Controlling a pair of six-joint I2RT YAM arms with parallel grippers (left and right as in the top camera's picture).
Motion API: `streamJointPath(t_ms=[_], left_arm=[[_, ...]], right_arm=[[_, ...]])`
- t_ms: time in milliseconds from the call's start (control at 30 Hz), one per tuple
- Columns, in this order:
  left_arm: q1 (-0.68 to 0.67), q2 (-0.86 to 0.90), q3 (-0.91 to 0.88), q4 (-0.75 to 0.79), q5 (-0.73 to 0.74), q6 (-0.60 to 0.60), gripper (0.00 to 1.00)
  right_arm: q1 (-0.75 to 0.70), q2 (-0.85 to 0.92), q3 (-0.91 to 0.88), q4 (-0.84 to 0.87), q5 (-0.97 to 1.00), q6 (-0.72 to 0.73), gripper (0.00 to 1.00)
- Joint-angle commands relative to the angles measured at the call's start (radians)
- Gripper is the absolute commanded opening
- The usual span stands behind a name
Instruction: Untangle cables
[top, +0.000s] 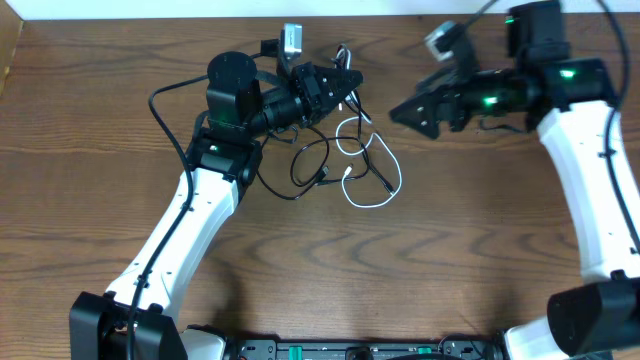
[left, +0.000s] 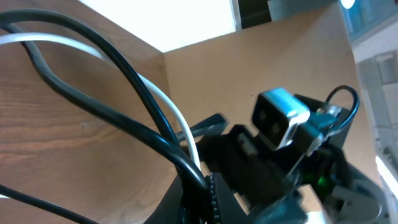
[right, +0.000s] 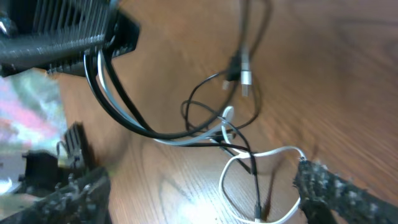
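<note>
Though lifted at one end, cables (top: 345, 165): not yet apart; black cord (top: 305, 160) and white cord (top: 375, 195) looped over each other on the table (top: 100, 150), between the two arms, nearer the left one.
Left claw (top: 345, 82): pressed together on both cords near the far edge, holding that end clear of the wood.
Right claw (top: 405, 112): spread wide, empty, off to the right of the loops, touching nothing.
Done: one end gathered and raised, judging by the layout.
Left to do: nearly all of it; crossings near the middle to be drawn open, probably with a second grip on one cord alone.
Hidden: pinch point itself, under the left claw's body from overhead, cut off at the bottom of the left wrist view.
Hard to make out: which cord passes over which at the crossings; plug ends, apart from one silver plug (right: 245, 76).
</note>
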Motion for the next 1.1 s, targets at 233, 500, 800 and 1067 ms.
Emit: streamJointPath(t_ms=[233,500,800,1067], left_arm=[[0.002,-0.023,0.006,0.01,0.017,-0.213,0.07],[0.002,-0.023,0.006,0.01,0.062,-0.244,0.08],[0.002,-0.023,0.006,0.01,0.097,-0.244,0.07],[0.002,-0.023,0.006,0.009,0.098,-0.243,0.08]], right_arm=[[0.113,0.028,-0.009,0.054,0.013,-0.138,0.72],[0.14,0.042,-0.009,0.07,0.153,-0.137,0.55],[0.14,0.049,-0.009,0.097,0.175,-0.137,0.37],[0.14,0.049,-0.009,0.113,0.173,-0.124,0.01]])
